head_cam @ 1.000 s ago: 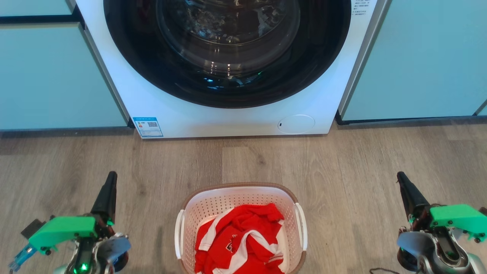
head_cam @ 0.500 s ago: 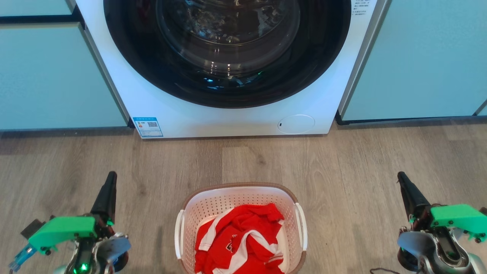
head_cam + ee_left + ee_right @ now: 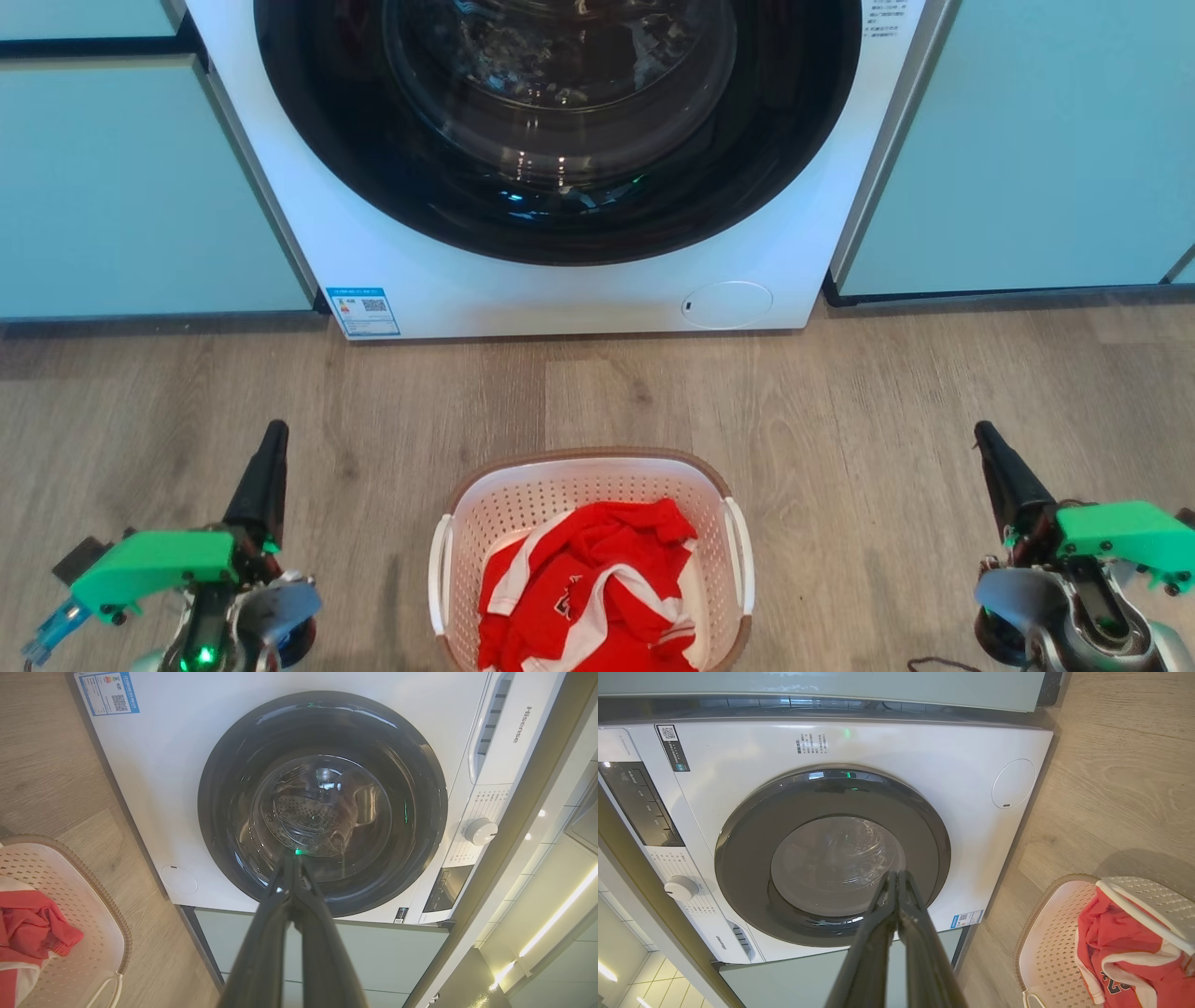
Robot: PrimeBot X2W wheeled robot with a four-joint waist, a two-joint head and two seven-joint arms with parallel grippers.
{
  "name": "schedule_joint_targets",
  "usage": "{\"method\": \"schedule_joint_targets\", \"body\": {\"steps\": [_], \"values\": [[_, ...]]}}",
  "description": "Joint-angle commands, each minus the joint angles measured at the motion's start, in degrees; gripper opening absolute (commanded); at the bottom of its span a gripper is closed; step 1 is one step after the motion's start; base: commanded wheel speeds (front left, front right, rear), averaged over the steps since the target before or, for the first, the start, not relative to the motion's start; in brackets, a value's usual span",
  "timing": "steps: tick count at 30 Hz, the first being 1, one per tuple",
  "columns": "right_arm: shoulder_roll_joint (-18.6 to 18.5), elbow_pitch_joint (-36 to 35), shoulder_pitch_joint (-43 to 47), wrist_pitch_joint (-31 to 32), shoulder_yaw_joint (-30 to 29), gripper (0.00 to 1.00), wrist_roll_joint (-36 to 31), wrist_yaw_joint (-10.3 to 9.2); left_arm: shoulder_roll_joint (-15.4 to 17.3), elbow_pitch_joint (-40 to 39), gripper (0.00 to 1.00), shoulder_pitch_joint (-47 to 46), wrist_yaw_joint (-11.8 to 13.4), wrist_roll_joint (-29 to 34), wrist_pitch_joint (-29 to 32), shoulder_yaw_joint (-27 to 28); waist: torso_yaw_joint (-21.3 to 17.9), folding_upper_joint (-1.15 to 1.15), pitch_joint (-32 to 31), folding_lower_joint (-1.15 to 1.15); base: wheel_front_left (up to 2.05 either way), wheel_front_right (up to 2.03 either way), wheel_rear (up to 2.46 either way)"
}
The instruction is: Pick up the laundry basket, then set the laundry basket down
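Observation:
The laundry basket (image 3: 523,499), cream-white with perforated walls, a brown rim and white side handles, stands on the wood floor at the bottom centre of the head view, holding red and white clothing (image 3: 588,588). The left wrist view catches the basket (image 3: 88,914) at its lower left edge, and the right wrist view has the basket (image 3: 1050,933) at its lower right. My left gripper (image 3: 273,431) is shut and empty, well left of the basket. My right gripper (image 3: 982,431) is shut and empty, well right of it. The fingertips meet in both wrist views: left gripper (image 3: 293,858), right gripper (image 3: 896,875).
A white front-loading washing machine (image 3: 448,280) with a closed dark round door (image 3: 560,121) stands just beyond the basket. Pale blue cabinet fronts (image 3: 121,187) flank it on both sides. Bare wood floor (image 3: 840,420) lies between the machine and the basket.

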Motion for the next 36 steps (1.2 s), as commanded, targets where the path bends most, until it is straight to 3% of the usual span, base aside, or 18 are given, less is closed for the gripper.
{"method": "schedule_joint_targets", "body": {"steps": [1,36], "values": [[-0.21,-1.82,-2.64,0.30,0.81,0.00,-0.24,0.41,0.48,-1.70,0.00,-3.34,-0.38,0.45,0.32,2.38,0.00,0.00,0.00,0.00,0.00,0.00,0.00],[0.10,-1.80,-2.68,0.65,0.38,0.00,-0.61,0.41,0.12,-1.67,0.00,-3.38,-0.38,0.89,0.74,2.89,0.00,0.00,0.00,0.00,0.00,0.00,0.00]]}}
